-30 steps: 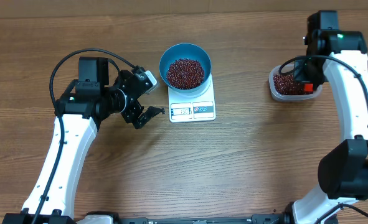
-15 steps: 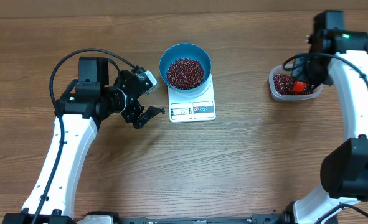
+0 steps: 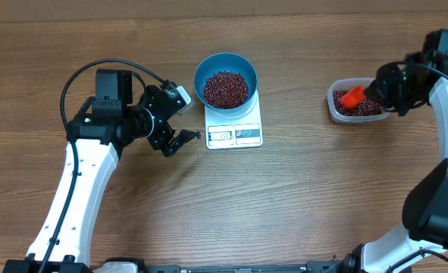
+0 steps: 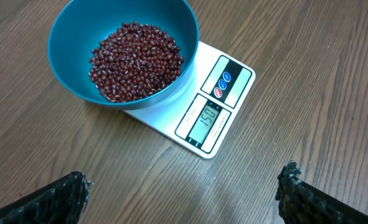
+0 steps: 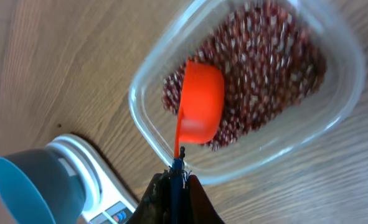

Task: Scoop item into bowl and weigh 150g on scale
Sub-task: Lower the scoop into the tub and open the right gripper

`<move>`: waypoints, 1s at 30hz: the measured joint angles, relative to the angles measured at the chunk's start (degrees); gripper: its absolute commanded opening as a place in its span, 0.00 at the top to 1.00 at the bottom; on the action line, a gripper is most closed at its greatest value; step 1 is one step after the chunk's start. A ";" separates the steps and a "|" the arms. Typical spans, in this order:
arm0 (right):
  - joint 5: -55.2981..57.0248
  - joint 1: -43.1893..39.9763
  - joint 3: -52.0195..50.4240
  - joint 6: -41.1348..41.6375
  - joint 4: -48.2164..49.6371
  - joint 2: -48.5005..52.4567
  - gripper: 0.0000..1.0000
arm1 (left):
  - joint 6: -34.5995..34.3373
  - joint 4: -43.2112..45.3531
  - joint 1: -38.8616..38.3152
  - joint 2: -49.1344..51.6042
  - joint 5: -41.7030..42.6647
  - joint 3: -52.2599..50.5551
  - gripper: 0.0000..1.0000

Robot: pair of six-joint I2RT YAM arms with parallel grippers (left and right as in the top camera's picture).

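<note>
Orange scoop (image 5: 200, 102) over beans (image 5: 268, 59) in clear tub (image 5: 277, 160)

left arm (image 3: 79, 178) and right arm (image 3: 447, 121): white shells, black joint housings. black cable (image 3: 76, 76) loops off the left one. left end effector (image 3: 184, 117) black, fingers (image 4: 59, 202) ribbed.

Blue bowl (image 4: 70, 46) of beans (image 4: 137, 62) atop scale (image 4: 233, 93)
</note>
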 measured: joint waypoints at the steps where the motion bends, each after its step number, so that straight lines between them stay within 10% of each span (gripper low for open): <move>1: -0.57 -0.20 -0.33 0.24 0.00 0.00 0.91 | 0.00 0.00 0.00 0.00 0.00 0.00 0.01; 8: -1.66 -0.31 -0.46 1.14 -0.48 0.00 0.57 | 0.00 0.00 0.00 0.00 0.00 0.00 0.00; 30: 11.56 -0.33 -0.50 -2.29 -8.55 0.00 0.02 | 0.00 0.00 0.00 0.00 0.00 0.00 0.00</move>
